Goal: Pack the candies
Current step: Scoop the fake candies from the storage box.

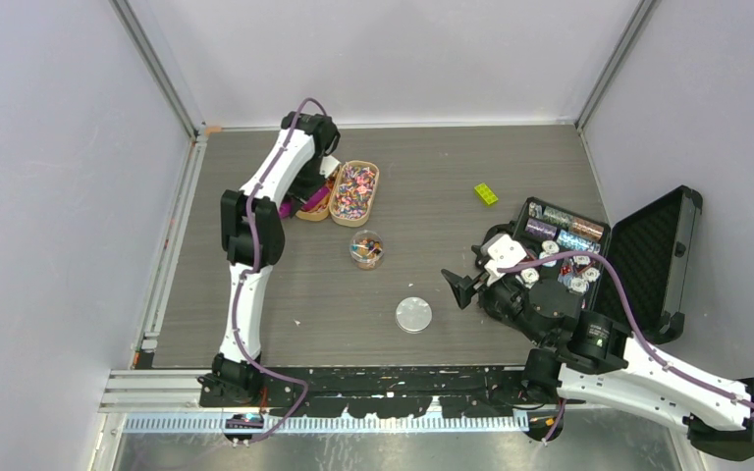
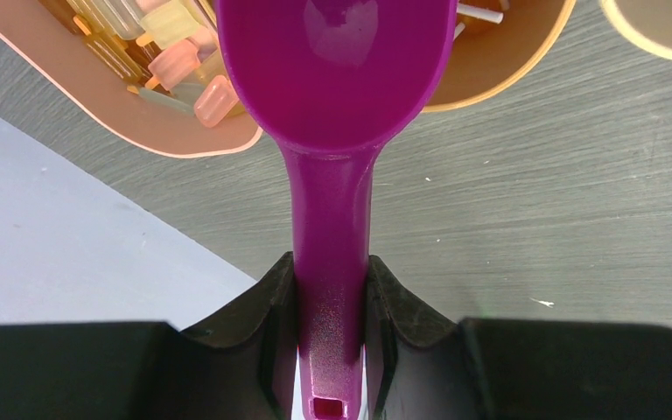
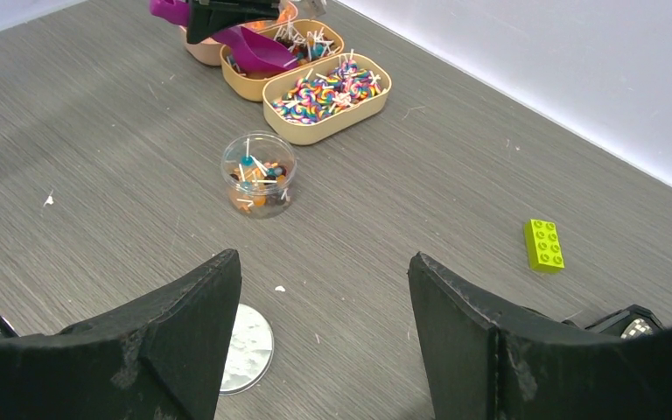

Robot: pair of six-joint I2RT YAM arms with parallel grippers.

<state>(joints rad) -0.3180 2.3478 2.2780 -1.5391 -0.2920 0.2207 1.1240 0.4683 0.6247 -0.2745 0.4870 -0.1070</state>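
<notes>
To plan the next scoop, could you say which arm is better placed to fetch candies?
Left: left gripper holds the scoop over the candies; right gripper hangs open near the lid.

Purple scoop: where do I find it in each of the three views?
Top external: purple scoop in the upper left, at the tan trays.
Left wrist: centre, handle held in the left gripper, bowl over a tray.
Right wrist: top left, above the trays.
Shared landmark: the tan trays.
</notes>
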